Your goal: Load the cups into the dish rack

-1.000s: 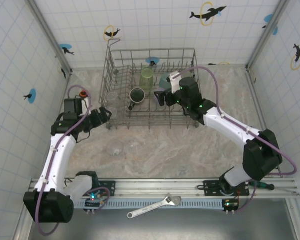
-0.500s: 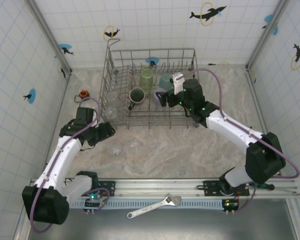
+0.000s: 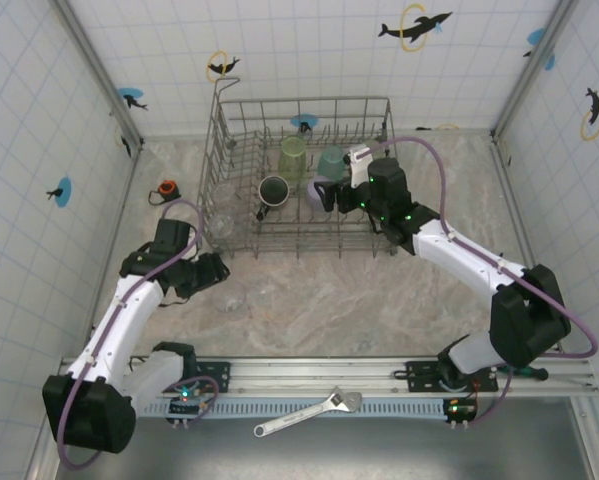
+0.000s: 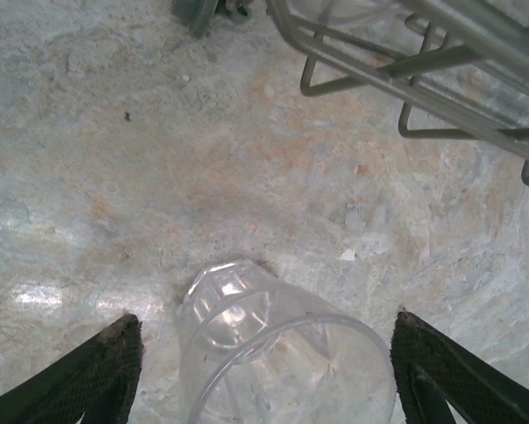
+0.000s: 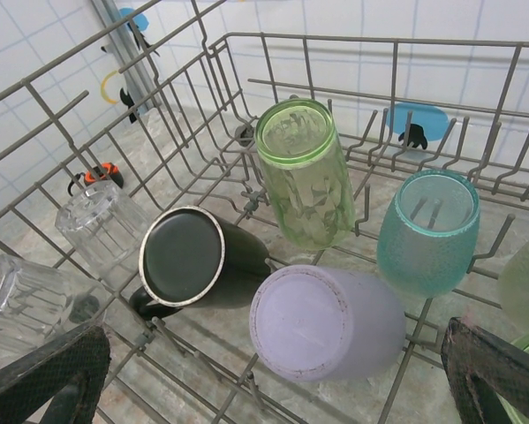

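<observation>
A clear cup (image 4: 273, 344) stands upright on the table between the fingers of my left gripper (image 4: 264, 371), which stands open around it with a gap on the left side. From above, this gripper (image 3: 219, 272) is beside one clear cup (image 3: 231, 295) in front of the dish rack (image 3: 304, 99). My right gripper (image 5: 268, 380) hangs open inside the rack over an upside-down lavender cup (image 5: 326, 322). Near it are a green cup (image 5: 304, 172), a teal cup (image 5: 427, 231) and a black cup (image 5: 189, 256). Clear cups (image 5: 101, 225) sit at the rack's left end.
An orange-and-black tape measure (image 3: 166, 189) lies left of the rack. A wrench (image 3: 309, 413) rests on the rail at the near edge. The rack's corner (image 4: 441, 62) rises just beyond the left gripper. Tiled walls close in the table.
My left arm has swung from the rack's left corner toward the near side and come down around the clear cup, its jaws narrowing. The right gripper has shifted slightly inside the rack.
</observation>
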Tool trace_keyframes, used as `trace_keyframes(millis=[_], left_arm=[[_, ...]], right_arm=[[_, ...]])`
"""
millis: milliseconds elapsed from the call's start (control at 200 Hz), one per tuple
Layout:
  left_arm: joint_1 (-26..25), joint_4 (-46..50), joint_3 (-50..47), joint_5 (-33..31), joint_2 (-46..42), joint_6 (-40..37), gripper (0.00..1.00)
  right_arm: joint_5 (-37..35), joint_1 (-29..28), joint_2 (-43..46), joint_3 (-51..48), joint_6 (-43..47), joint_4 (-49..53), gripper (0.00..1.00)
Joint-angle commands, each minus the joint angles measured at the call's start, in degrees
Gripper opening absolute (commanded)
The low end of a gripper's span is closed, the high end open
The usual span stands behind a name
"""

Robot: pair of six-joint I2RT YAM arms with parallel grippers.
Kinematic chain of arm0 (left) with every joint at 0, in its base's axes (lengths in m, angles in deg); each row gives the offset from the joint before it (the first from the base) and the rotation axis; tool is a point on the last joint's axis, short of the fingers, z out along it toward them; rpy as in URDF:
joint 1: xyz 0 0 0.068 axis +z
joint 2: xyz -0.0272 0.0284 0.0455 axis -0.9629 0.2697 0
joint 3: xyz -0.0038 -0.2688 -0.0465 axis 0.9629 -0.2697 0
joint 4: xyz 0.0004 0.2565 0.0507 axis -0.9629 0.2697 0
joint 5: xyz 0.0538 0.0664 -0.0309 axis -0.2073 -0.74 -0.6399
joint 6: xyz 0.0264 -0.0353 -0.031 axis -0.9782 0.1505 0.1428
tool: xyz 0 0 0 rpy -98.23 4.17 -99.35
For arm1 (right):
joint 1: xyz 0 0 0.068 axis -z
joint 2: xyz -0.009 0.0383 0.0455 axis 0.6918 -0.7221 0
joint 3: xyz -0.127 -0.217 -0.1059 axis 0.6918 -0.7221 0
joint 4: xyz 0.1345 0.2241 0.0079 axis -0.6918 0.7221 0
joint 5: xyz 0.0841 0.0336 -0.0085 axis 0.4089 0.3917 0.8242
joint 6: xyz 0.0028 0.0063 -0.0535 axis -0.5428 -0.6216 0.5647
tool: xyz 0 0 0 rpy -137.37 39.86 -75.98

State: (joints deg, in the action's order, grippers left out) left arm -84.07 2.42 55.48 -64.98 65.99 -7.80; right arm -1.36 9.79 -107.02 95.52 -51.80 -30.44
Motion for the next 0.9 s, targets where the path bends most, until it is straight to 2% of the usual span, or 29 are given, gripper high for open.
trace_keyframes(millis=[0, 110, 300, 355, 430, 611, 756, 896], left_arm=[[-0.3, 3.5, 0.6, 0.0, -0.4, -2.0, 0.73], [-0.3, 4.7, 1.6, 1.1, -0.2, -3.1, 0.72], [-0.5, 5.7, 0.4, 1.9, 0.4, -4.5, 0.54], [-0.7, 5.6, -0.1, 2.0, 0.6, -4.5, 0.46], [-0.7, 5.4, -0.6, 1.9, 0.9, -4.6, 0.42], [-1.7, 4.7, -2.1, 1.7, 1.9, -4.8, 0.41], [-3.3, 4.7, -2.9, -1.4, 2.8, -4.7, 0.40], [-5.0, 3.6, -3.4, -3.0, 3.6, -3.7, 0.23]], right_arm=[[-0.3, 0.7, -0.1, -0.3, -1.0, -2.2, 1.00], [0.0, 0.9, -0.8, 0.4, -1.5, -2.2, 1.00], [0.1, 1.2, -1.0, -0.2, -1.9, -3.1, 1.00], [0.1, 1.4, -1.0, -0.4, -2.1, -3.2, 1.00], [0.3, 1.6, -1.2, -0.5, -2.3, -3.3, 1.00], [1.0, 2.2, -1.4, -0.9, -2.9, -3.4, 1.00], [1.5, 2.7, -1.1, -1.7, -3.6, -4.0, 1.00], [1.9, 2.9, -0.8, -2.1, -4.2, -4.3, 1.00]])
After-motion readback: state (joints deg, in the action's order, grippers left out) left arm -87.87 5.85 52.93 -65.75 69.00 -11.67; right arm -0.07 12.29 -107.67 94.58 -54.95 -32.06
